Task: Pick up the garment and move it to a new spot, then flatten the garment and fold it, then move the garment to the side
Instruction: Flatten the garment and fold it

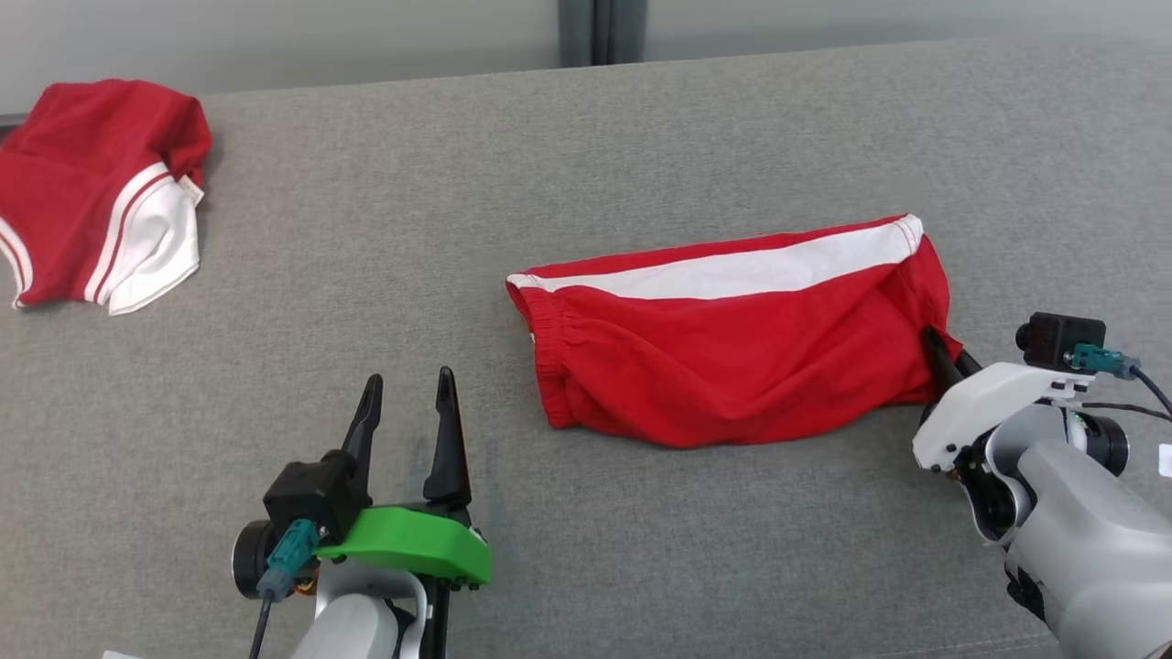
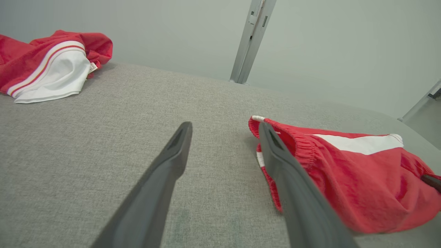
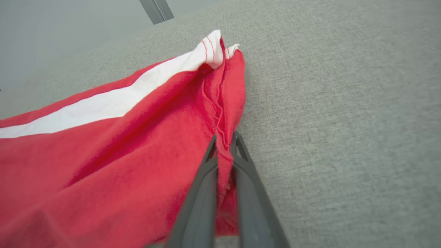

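Note:
The garment [image 1: 732, 343] is a pair of red shorts with a white side stripe, lying folded lengthwise on the grey surface, elastic waistband to the left. My right gripper [image 1: 936, 346] is shut on the garment's right hem edge; in the right wrist view the red cloth [image 3: 137, 144] is pinched between the two dark fingers of the right gripper [image 3: 224, 141]. My left gripper [image 1: 408, 392] stands open, empty, left of the waistband. The left wrist view has the left gripper [image 2: 224, 129] just short of the garment [image 2: 344, 172].
A second red and white garment [image 1: 92, 192] lies crumpled at the far left back corner, also in the left wrist view [image 2: 51, 65]. The grey fabric surface [image 1: 586, 156] stretches wide around both. A pale wall and a metal post [image 2: 251, 38] stand behind.

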### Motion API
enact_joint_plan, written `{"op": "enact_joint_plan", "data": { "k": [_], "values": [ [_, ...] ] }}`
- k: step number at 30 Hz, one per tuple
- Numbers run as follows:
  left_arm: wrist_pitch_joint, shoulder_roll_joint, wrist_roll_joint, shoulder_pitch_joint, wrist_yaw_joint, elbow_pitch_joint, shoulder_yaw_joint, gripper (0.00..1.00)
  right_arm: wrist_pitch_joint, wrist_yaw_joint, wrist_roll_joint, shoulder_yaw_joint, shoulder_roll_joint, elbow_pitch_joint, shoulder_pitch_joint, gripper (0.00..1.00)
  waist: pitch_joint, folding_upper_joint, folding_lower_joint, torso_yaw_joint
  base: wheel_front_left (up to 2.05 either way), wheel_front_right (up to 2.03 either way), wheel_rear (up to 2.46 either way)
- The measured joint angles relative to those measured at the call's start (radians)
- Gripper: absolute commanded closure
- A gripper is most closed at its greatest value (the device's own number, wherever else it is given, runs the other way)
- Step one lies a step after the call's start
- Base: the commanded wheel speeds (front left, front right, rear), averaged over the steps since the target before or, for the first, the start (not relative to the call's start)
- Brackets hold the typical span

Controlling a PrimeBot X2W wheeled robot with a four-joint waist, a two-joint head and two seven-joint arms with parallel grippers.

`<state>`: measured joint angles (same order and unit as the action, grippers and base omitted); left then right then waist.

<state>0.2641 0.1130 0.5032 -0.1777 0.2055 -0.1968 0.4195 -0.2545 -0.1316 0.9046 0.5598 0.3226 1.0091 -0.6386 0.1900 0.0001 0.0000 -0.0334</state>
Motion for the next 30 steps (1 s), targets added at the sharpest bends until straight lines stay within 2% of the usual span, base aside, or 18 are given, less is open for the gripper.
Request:
{"op": "enact_joint_plan", "data": {
  "k": [8, 17, 24, 30],
  "values": [
    [0.000, -0.002, -0.004, 0.003, -0.003, -0.005, -0.003, 0.00, -0.007, 0.000, -0.032, -0.077, -0.018, -0.057, 0.058, 1.00, -0.032, 0.0000, 0.0000, -0.058, 0.00, 0.00, 0.00],
    [0.000, -0.009, -0.004, 0.004, -0.009, -0.010, -0.008, 0.00, -0.008, 0.000, -0.113, -0.135, -0.028, -0.113, 0.057, 1.00, -0.046, 0.0000, 0.0000, -0.026, 0.00, 0.00, 0.00],
    [0.000, -0.023, -0.002, 0.019, -0.012, -0.009, -0.024, 0.00, 0.007, 0.000, -0.176, -0.081, -0.089, -0.239, 0.021, 1.00, -0.067, 0.0000, 0.0000, 0.021, 0.00, 0.00, 0.00],
    [0.000, -0.034, -0.002, 0.031, -0.012, -0.007, -0.030, 0.00, 0.107, 0.000, -0.188, 0.011, -0.164, -0.354, 0.013, 1.00, -0.088, -0.0001, 0.0000, 0.068, 0.00, 0.00, 0.00]
  ]
}}
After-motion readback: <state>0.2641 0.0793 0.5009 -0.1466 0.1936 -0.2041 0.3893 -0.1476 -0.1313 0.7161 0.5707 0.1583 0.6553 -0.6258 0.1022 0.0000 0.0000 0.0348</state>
